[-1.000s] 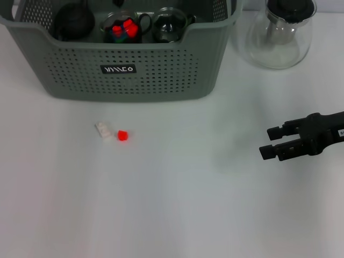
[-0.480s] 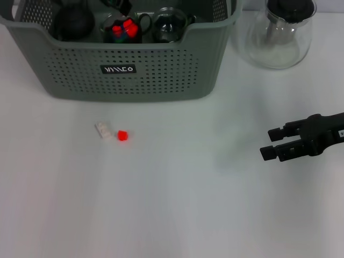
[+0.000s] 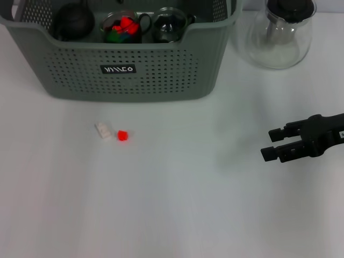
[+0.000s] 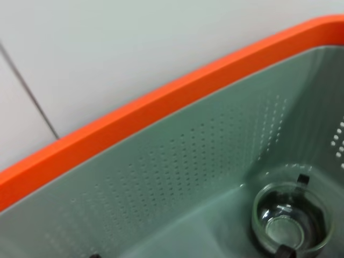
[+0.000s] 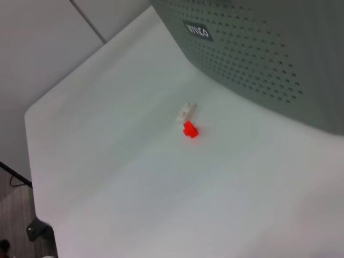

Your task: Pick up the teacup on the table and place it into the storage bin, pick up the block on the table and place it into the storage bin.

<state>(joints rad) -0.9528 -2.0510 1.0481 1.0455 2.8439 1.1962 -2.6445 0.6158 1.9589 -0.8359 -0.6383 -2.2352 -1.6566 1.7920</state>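
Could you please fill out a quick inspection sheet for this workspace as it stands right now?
Surface: white table, bare in front.
Job's things: storage bin holds a dark cup, a cup with red pieces and a clear glass cup; red block beside white block on the table.
Clutter: glass teapot beside the bin.
Grippers: right gripper open, empty; left not seen.
Cables: nothing seen.
Surroundings: floor and pale wall past the table edge.

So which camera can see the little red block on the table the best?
The right wrist view. There the red block lies in the middle of the picture, touching a white block on the table. The head view shows the red block too, just smaller. The left wrist view looks into the storage bin and misses it.
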